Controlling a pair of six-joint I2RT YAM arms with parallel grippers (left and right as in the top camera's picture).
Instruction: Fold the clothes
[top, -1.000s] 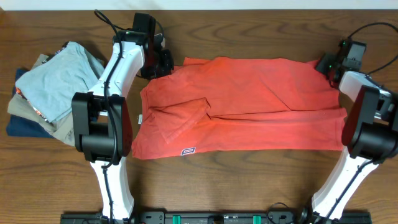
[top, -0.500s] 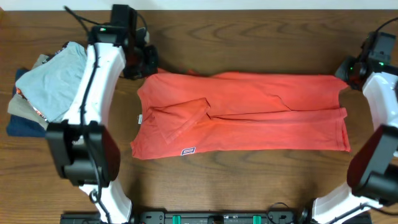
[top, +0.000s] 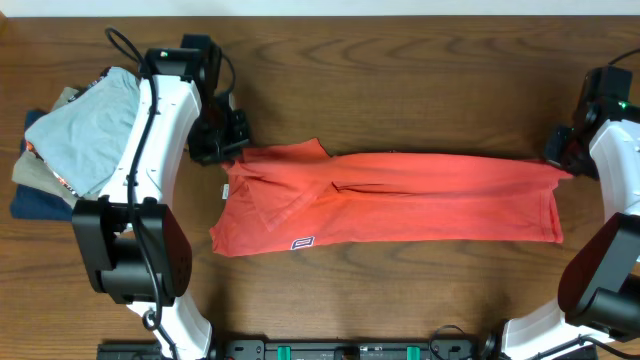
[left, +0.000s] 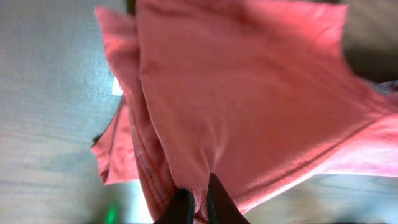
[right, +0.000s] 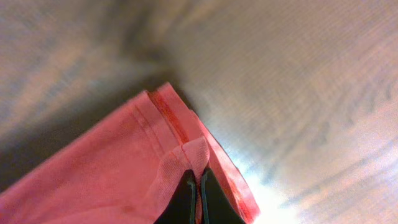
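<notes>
The clothes, a coral-red T-shirt (top: 400, 200), lie across the middle of the table as a long band, with a small white tag (top: 303, 242) near the front left. My left gripper (top: 226, 148) is shut on the shirt's far left edge, and the cloth (left: 249, 93) hangs from its jaws (left: 199, 202). At the far right corner my right gripper (top: 560, 158) is shut on the hemmed edge (right: 180, 134), pinched between its fingers (right: 198, 186). The far edge is held above the near layer. No lettering shows.
A stack of folded garments sits at the left edge: light blue-grey (top: 80, 130) on top, khaki and navy (top: 40, 200) beneath. It lies close to the left arm (top: 160, 110). Bare wood table (top: 400, 70) shows beyond the shirt and along the front (top: 400, 290).
Both grippers have pulled the shirt's far edge toward the front, over the near half. The red band is narrower now. The folded sleeve flap at the left is partly covered.
</notes>
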